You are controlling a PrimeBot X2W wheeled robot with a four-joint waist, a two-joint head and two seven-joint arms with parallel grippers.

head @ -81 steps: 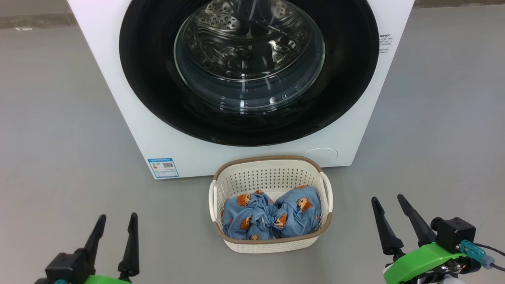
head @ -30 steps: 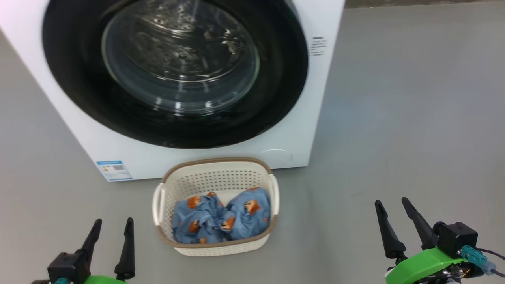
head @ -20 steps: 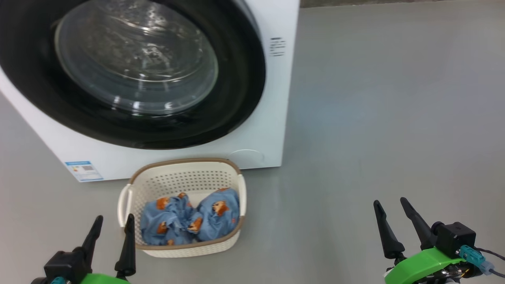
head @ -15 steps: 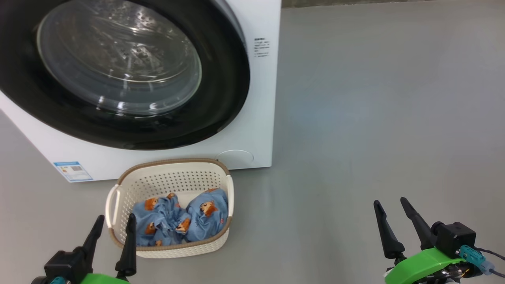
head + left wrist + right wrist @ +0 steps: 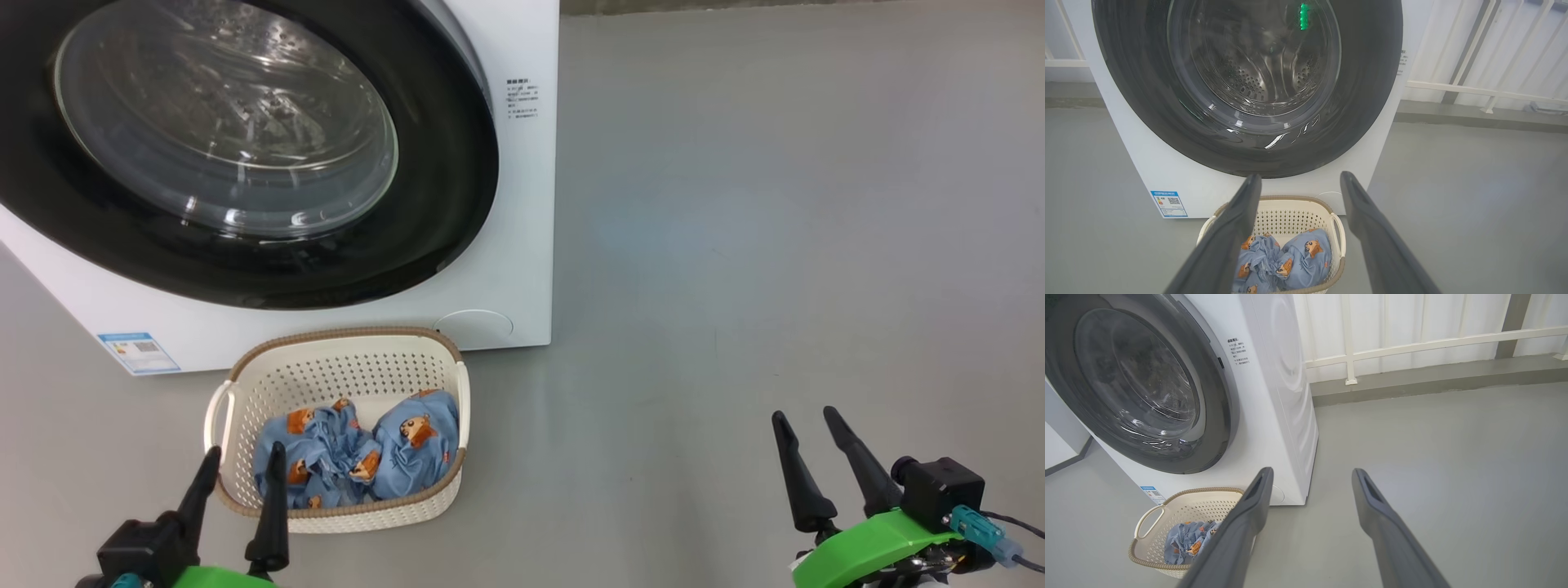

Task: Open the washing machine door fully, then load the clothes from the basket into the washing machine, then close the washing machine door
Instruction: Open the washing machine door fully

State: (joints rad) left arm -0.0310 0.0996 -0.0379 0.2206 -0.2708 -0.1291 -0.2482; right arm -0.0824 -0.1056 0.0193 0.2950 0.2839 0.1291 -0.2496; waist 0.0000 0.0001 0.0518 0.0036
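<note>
The white washing machine (image 5: 522,204) stands at the upper left of the head view, its round black-rimmed door (image 5: 441,163) slightly ajar at its right side. The steel drum shows through the glass bowl (image 5: 1253,61). On the floor before it sits the cream basket (image 5: 343,367) holding the blue clothes (image 5: 359,449) with orange animal prints. My left gripper (image 5: 242,459) hangs open just in front of the basket's near rim. My right gripper (image 5: 804,418) is open over bare floor, far right of the basket. The basket (image 5: 1184,506) and door (image 5: 1224,396) also appear in the right wrist view.
Grey floor (image 5: 775,245) stretches to the right of the machine. A white railing (image 5: 1412,345) and a low kerb run behind it. A blue label sticker (image 5: 137,351) sits at the machine's lower left corner.
The head view has swung to the right, so the machine and basket now sit further left in it. Both grippers keep their places and stay open.
</note>
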